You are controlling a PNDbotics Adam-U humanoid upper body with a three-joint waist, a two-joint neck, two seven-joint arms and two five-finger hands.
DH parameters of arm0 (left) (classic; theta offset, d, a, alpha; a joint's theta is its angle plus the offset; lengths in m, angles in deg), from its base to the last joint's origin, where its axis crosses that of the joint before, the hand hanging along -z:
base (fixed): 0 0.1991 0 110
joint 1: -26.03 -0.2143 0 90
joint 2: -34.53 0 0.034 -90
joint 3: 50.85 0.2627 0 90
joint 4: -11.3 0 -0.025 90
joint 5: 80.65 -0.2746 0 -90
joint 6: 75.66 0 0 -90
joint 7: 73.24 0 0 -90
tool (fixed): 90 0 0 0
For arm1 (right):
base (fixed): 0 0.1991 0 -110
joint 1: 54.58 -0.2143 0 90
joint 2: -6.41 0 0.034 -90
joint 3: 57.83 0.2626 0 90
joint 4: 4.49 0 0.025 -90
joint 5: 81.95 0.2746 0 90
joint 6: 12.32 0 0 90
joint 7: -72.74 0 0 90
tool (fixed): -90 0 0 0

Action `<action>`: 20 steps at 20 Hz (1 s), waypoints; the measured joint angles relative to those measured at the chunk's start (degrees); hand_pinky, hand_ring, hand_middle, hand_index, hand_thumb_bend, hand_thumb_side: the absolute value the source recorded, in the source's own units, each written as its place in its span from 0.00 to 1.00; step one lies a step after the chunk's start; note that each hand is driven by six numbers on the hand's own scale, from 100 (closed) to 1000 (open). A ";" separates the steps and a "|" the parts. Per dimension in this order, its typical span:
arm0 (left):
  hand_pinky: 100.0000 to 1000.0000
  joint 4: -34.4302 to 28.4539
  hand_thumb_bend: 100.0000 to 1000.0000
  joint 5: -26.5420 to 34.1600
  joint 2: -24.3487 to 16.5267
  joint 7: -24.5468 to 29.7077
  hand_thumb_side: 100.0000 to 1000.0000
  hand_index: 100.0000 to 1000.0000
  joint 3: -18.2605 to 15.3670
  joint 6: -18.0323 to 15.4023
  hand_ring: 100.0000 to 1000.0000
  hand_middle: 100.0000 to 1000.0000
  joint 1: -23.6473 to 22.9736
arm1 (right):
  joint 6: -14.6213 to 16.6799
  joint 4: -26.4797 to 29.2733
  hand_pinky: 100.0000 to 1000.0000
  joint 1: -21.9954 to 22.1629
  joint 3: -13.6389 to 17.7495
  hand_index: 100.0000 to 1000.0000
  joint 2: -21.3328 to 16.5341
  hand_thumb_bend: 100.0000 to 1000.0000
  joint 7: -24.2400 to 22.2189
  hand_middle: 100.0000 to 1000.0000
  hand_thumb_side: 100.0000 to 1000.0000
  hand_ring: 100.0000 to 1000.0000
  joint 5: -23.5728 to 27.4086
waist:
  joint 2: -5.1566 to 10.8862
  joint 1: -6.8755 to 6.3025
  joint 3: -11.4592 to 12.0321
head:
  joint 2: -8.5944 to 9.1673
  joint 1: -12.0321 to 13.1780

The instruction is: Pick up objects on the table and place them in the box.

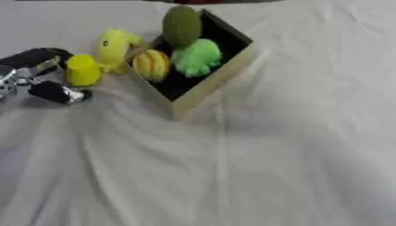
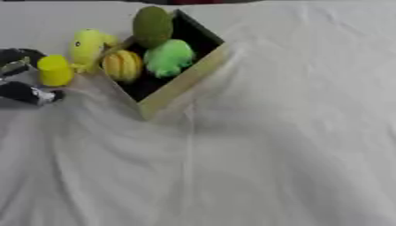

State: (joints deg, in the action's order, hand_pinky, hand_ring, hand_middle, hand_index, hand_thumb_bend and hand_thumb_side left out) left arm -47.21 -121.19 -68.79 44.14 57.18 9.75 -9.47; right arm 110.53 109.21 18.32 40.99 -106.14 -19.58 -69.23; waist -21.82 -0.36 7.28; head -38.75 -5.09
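The box (image 1: 220,76) has tan walls and a black inside, and stands askew at the upper middle. It holds a dark green oval fruit (image 1: 182,25), a bright green plush (image 1: 197,57) and a yellow-orange striped squash (image 1: 151,65). Just left of the box leans a yellow plush duck (image 1: 114,46). A yellow cylinder (image 1: 81,69) stands beside the duck. My left hand (image 1: 48,90) comes in from the left edge, one black finger behind the cylinder and the thumb in front of it, spread wide open. The right hand shows in neither view.
A rumpled white cloth (image 1: 232,167) covers the whole table, with folds running down from the box's near corner. A dark strip (image 1: 209,1) runs along the far edge at the top.
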 measured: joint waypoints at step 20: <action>0.75 -1.86 0.32 2.67 -0.49 2.13 0.48 0.85 -0.97 2.66 0.76 0.75 0.50 | -0.12 0.00 0.91 0.47 -0.01 0.76 0.00 0.00 0.03 0.62 0.46 0.92 -0.40 | 0.00 -0.14 -0.19 | 0.00 -0.04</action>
State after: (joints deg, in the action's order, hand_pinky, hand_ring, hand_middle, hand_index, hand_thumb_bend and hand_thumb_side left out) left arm -49.06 -118.52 -69.28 46.28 56.21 12.41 -8.97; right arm 110.41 109.21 18.79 40.97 -106.14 -19.55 -69.63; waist -21.82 -0.49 7.09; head -38.75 -5.13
